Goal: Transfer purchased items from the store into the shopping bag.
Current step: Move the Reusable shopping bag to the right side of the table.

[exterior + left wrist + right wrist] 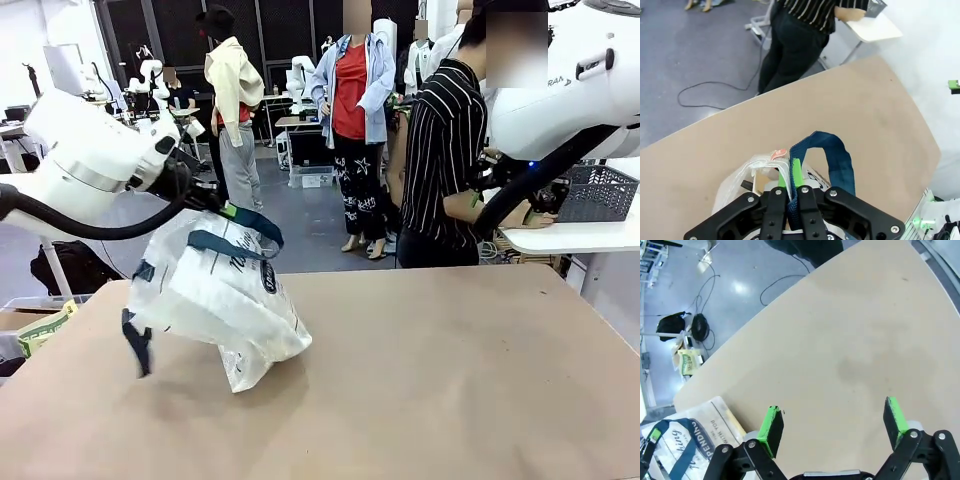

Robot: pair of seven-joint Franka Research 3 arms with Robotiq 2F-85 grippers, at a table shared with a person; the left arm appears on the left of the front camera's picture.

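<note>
Shopping bag (pixel 225 300) sits on left part of table (pixel 450 380), lifted by one navy handle (pixel 832 155). Left gripper (pixel 790 186) clamped tight on that handle. Bag mouth partly open, contents unclear, something pale and a red bit near top. Right gripper (pixel 832 425) jaws wide apart, nothing held, above bare tabletop. Grey lattice basket (pixel 597 192) on white side table, far right, by a person.

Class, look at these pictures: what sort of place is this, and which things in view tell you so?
Probably a robotics lab or workshop: a white robot arm holds up a translucent white plastic bag over a bare brown table, and loose cables lie on the grey floor.
</note>
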